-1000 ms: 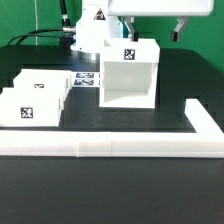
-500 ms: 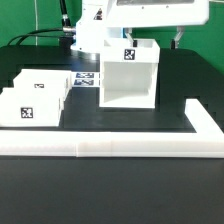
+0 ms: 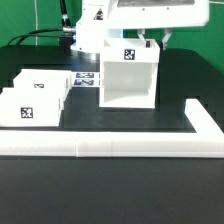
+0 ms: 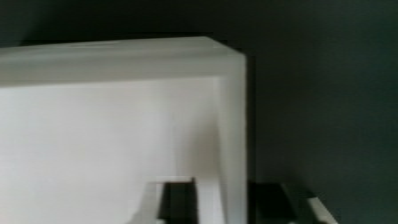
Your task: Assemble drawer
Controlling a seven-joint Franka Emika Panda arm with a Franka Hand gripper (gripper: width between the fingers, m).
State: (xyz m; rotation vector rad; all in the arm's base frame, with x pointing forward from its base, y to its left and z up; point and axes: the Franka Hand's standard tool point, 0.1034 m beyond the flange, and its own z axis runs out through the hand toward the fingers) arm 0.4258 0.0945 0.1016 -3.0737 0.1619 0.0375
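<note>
End effector (image 3: 157,42), spread, straddles a wall of the shell (image 3: 128,85); two flat boxes (image 3: 30,105) lie close together.

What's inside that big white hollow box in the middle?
Nothing visible: the drawer shell looks empty through its open front, only white walls. The tool straddles one side wall at the top, jaws apart. Corners behind the front edges are hidden.

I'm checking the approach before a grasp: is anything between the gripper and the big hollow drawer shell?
Nothing visible does. In the wrist view the gripper has one finger on each side of a wall of the drawer shell, with nothing else between. The picture is too blurred to tell whether the fingers touch it.
</note>
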